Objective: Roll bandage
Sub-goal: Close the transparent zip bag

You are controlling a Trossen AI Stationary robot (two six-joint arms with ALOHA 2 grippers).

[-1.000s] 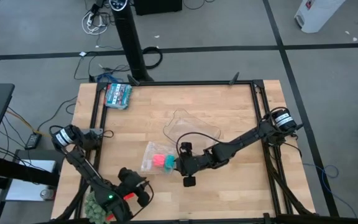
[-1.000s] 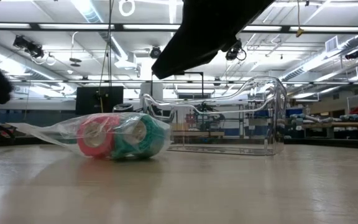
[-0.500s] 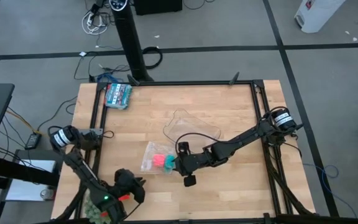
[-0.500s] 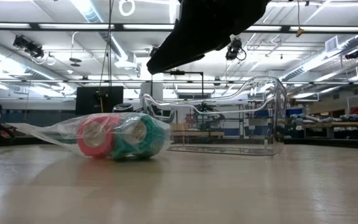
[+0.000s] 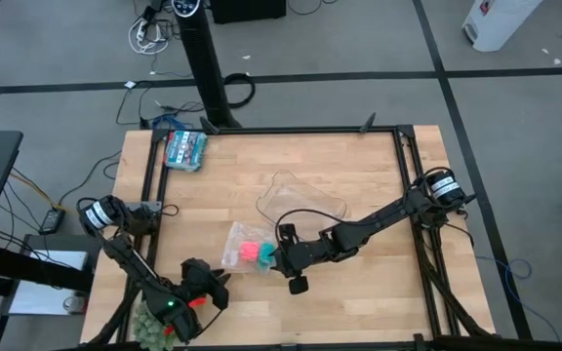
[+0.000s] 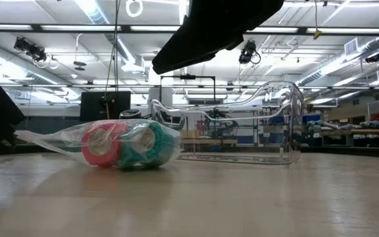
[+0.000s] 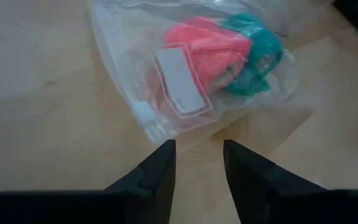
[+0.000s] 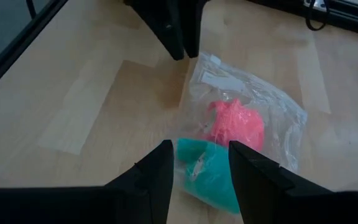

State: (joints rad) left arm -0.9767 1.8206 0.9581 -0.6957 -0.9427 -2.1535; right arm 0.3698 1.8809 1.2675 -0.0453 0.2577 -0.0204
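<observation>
The bandage [image 5: 250, 252] is a pink roll lying beside a teal roll [image 5: 264, 255] inside a clear plastic bag [image 5: 234, 246], which lies flat on the wooden table. My right gripper [image 5: 279, 255] hovers open above the bag's right end, with the teal roll [image 8: 207, 174] showing between its fingers. In the low view its arm hangs clear above the bag [image 6: 120, 143]. My left gripper [image 7: 197, 149] stands open just short of the bag's zip end [image 7: 148, 118], at the near left [image 5: 220, 281], touching nothing.
A clear plastic container [image 5: 301, 200] stands just beyond the bag toward the far side. A teal packet [image 5: 185, 148] lies at the far left corner. A green object [image 5: 149, 317] sits under my left arm at the near left edge. Bare wood lies right of the bag.
My left gripper has sunk a little toward the table and rolled about its own axis, staying near the bag's left end. The bag and both rolls have not moved.
</observation>
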